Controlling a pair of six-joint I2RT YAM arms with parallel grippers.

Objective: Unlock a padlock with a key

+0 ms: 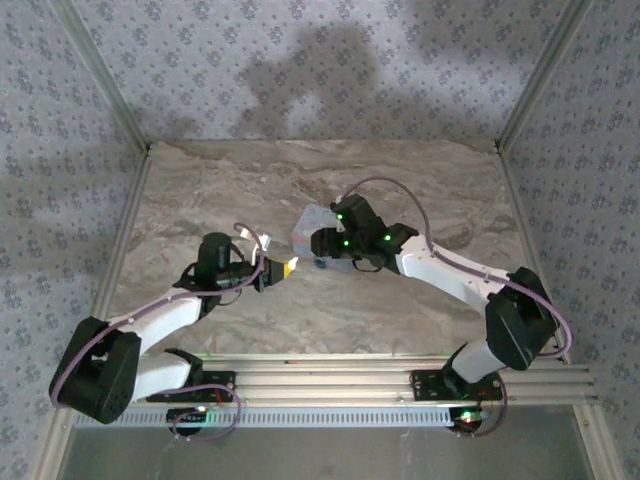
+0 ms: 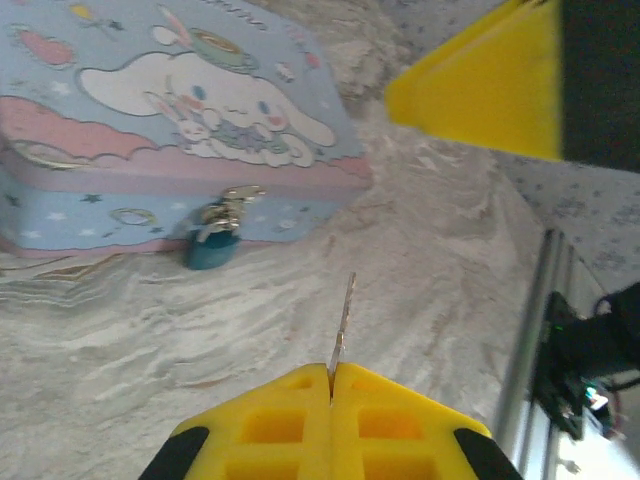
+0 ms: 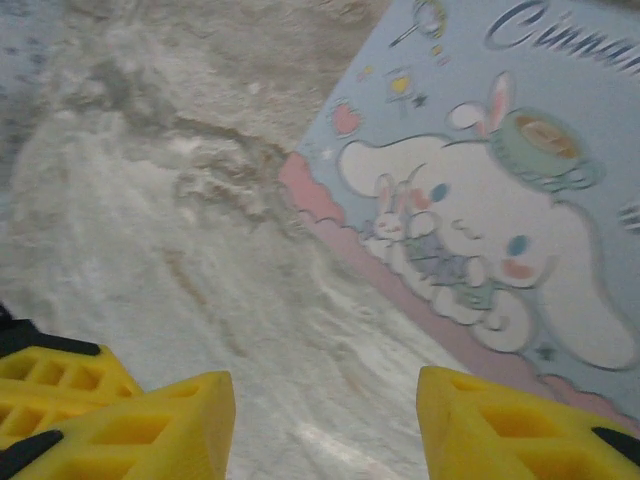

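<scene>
The key (image 2: 345, 312) is clamped between the shut fingers of the left gripper (image 2: 331, 372), and its thin blade stands out past the fingertips toward the tin (image 2: 150, 130). The padlock (image 2: 212, 247) is hung from the clasp (image 2: 240, 197) on the tin's side wall, with its blue body down by the table (image 2: 430, 280). Key and padlock are apart; in the left wrist view the padlock is seen farther off and to the left of the key's tip. The right gripper (image 3: 325, 400) is released, its jaws spread with bare table seen between them, and the tin's cartoon lid lies just to its right. From above, both grippers are seen near the table's middle, with the tin just beside the right one.
</scene>
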